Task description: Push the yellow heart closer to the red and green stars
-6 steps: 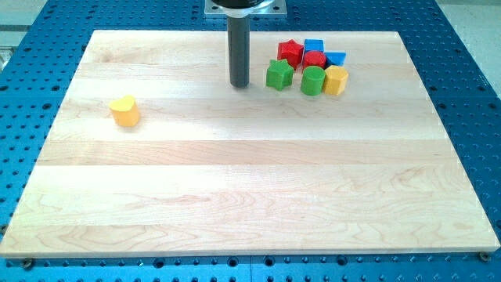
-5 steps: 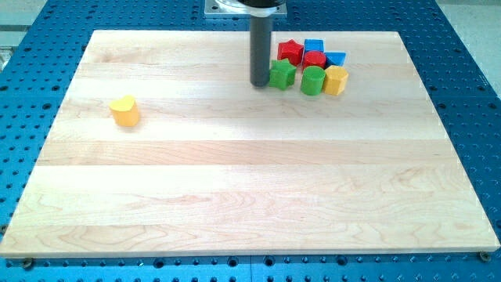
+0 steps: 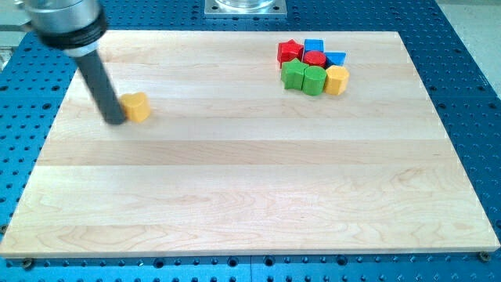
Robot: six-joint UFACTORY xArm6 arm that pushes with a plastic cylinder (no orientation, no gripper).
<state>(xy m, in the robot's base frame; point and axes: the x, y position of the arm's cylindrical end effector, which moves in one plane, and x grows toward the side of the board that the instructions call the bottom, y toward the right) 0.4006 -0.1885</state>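
The yellow heart (image 3: 138, 106) lies on the wooden board at the view's left. My tip (image 3: 115, 121) stands right against its left side, touching it. The red star (image 3: 290, 52) and the green star (image 3: 294, 75) sit in a tight cluster of blocks at the view's upper right, far to the right of the heart.
The cluster also holds a green cylinder (image 3: 314, 80), a yellow block (image 3: 337, 79), a red block (image 3: 315, 59) and two blue blocks (image 3: 314, 45) (image 3: 336, 57). The wooden board (image 3: 250, 188) lies on a blue perforated table. A grey mount (image 3: 245, 7) sits at the view's top.
My tip has moved from beside the green star to the far left, against the yellow heart. The heart has shifted a little to the right. The green star sits tighter against the cluster.
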